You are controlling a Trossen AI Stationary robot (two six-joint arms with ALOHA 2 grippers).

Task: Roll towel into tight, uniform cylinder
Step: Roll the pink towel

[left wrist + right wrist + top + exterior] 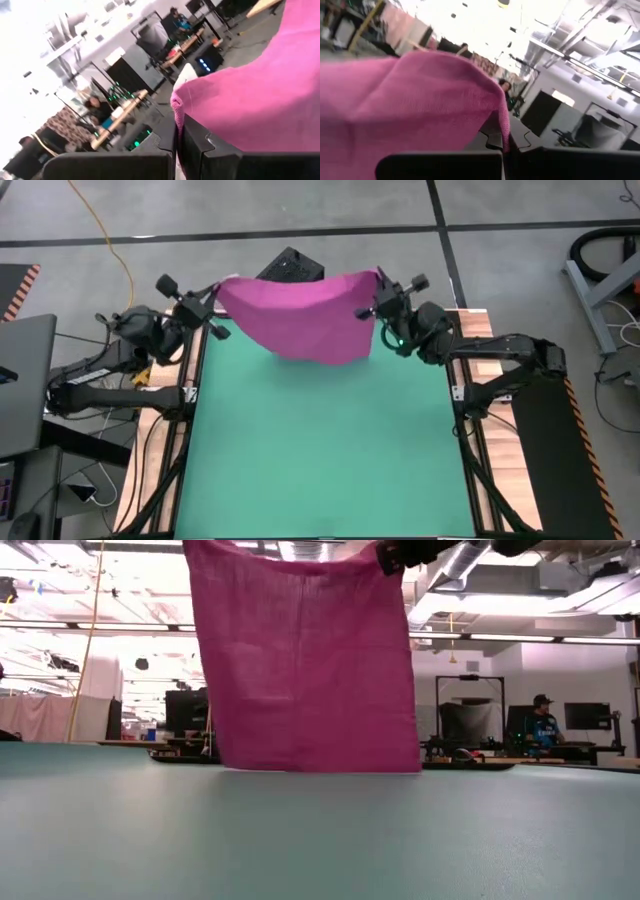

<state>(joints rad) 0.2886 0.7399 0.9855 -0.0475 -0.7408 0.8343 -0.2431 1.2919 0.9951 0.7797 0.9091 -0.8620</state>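
One towel [303, 315], a soft magenta-pink cloth with a fine woven texture, hung spread as a flat, roughly rectangular sheet above the far end of the surface. Its two upper corners were held up, one by each of two pincers. The left pincer [214, 297] was clenched on the towel's left upper corner at the far-left corner of the surface; in the left wrist view the cloth edge [176, 107] ran down between that arm's two dark, hard-edged fingers [197, 142]. The right pincer [374, 298] was clenched on the right upper corner at the far-right side; in the right wrist view the cloth [410, 105] draped over that arm's fingers and its corner ended between them. In the low view the towel [305, 660] hung almost vertical, with faint creases, and its straight lower hem [320, 768] lay level with the far line of the surface; whether it touched could not be told. One smooth green mat [320, 450] covered the surface [152, 470], whose wooden edges showed on both sides. One black box [291, 266] sat on the floor beyond the far edge. At least two people sat at desks in the room behind.
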